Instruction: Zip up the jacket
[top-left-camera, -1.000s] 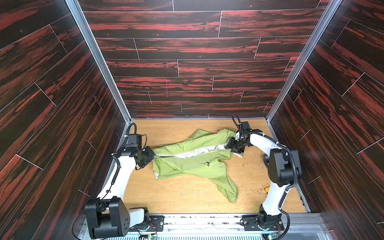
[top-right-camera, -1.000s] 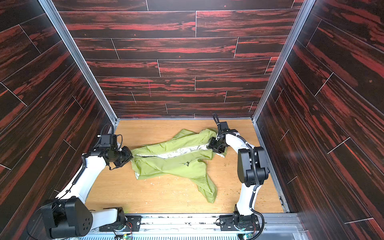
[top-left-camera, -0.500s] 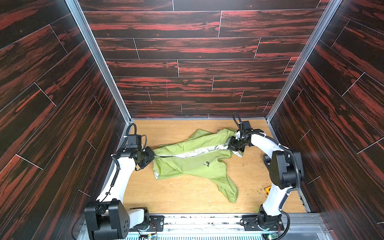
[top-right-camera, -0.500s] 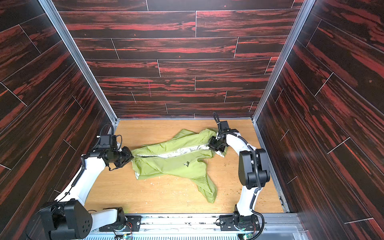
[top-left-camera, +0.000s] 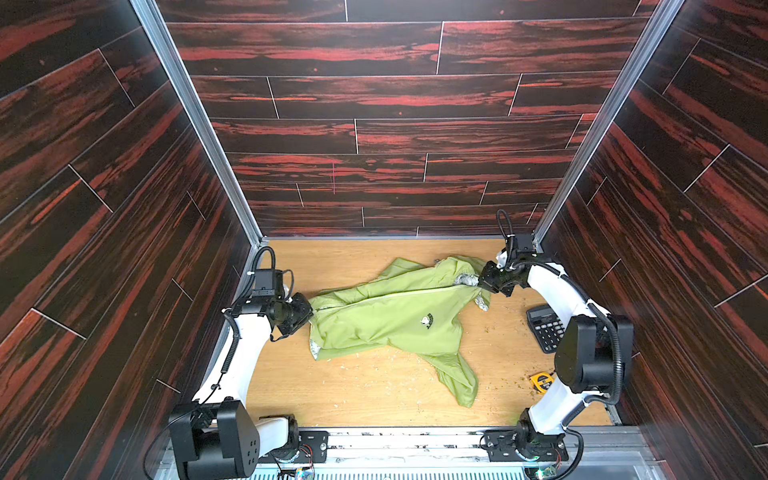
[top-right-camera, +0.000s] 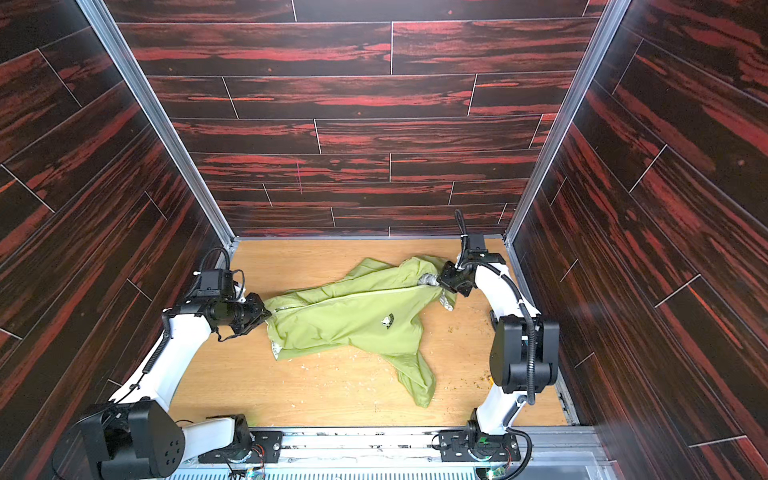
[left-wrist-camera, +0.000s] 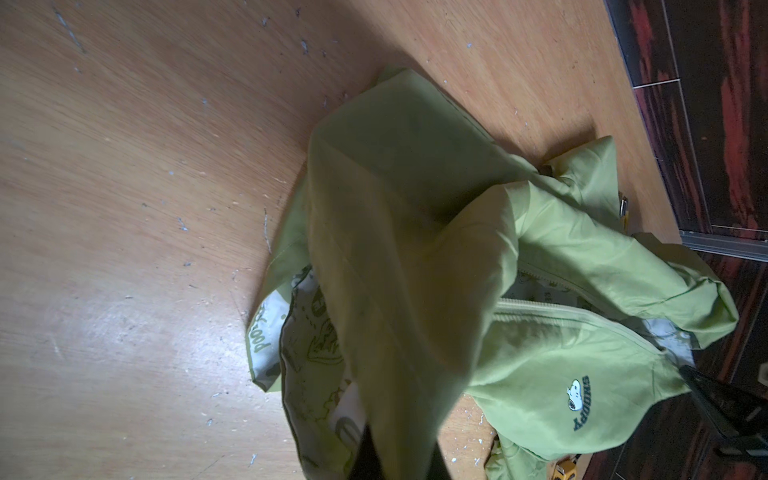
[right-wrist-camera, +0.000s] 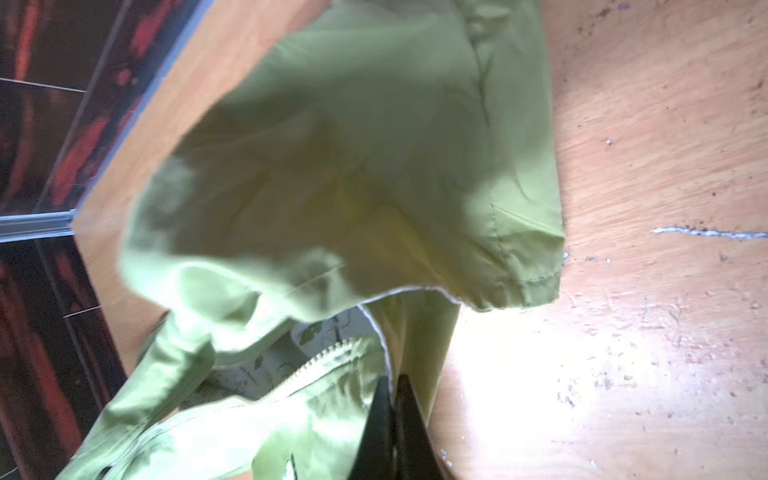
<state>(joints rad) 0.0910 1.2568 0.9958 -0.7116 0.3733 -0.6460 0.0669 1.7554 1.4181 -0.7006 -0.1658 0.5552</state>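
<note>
Where the bench (top-left-camera: 353, 399) meets the near rail, both arm bases are bolted down, with the left arm (top-left-camera: 245, 357) at one end and the right arm (top-left-camera: 557, 291) at the other. Bench surface: light wood, scattered with pale flecks and crumbs.

Nearest cloth: one sleeve (top-left-camera: 459, 378) of the jacket (top-left-camera: 395, 328), lying flat and trailing toward the near edge. Just beside the right arm's lower link sits a small yellow and black item (top-left-camera: 541, 381); its kind cannot be confirmed. Beyond it a dark calculator (top-left-camera: 544, 328) lies on the bench, partly hidden by the right arm and apart from the cloth.

Body of the jacket (top-right-camera: 353, 328): lime green, mid-bench, spread crosswise in both top views, front upward. A small white chest logo (top-left-camera: 427, 321) is visible; in the left wrist view its dark lettering (left-wrist-camera: 579, 411) reads "SNOOPY". The zipper (top-left-camera: 395, 294) runs in a straight line from one grip to the other. White patterned lining (left-wrist-camera: 316, 332) shows at the hem corner, and also beside the zipper teeth (right-wrist-camera: 316, 361) in the right wrist view. How far the zipper is closed cannot be told.

State of the left jaws: together, clamped on the hem end of the jacket, with cloth draped over them in the left wrist view. State of the right jaws: together, pinching a white-piped edge at the collar end, where grey-white lining bunches.

Farthest: a green fold (top-left-camera: 415, 268) lies toward the back wall (top-left-camera: 374, 145) of dark, red-streaked planks.
</note>
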